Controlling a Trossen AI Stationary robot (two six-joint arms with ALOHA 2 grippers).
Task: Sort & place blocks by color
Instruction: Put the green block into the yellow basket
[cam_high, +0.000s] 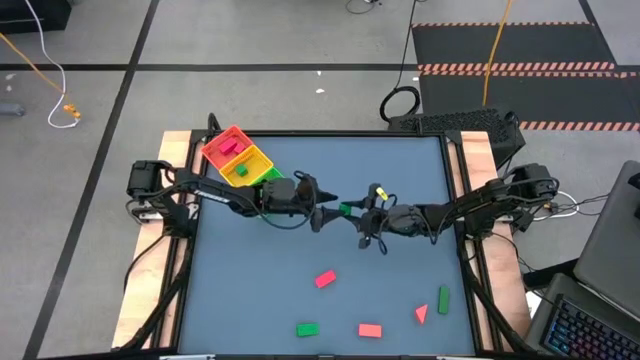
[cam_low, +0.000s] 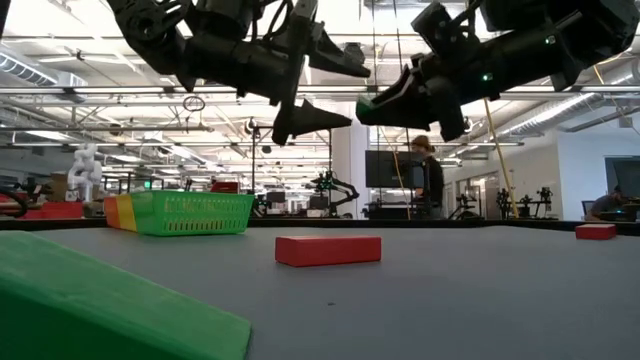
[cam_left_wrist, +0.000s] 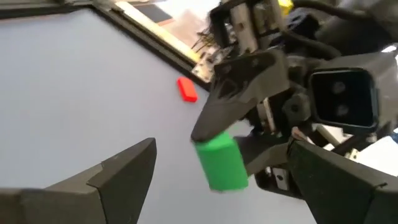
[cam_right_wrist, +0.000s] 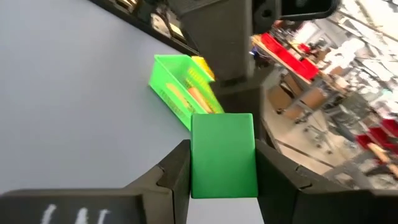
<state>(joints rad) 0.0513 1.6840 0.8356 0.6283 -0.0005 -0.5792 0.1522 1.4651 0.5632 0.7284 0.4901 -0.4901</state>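
Green block (cam_right_wrist: 222, 155) in right gripper (cam_high: 350, 209), left gripper (cam_high: 322, 212) spread facing it

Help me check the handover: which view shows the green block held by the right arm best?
The right wrist view: the green block fills the gap between the right gripper's fingers. The left wrist view shows it ahead of the open left gripper; high and low views show slivers.

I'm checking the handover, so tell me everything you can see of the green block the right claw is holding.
The green block is a plain, smooth, matte green piece, plastic by the look, with rounded edges in the left wrist view. It is pinched between the right claw's two dark fingers, one on each side, and held in the air above the grey table's middle. Its free end points toward the open left claw, which is not touching it.
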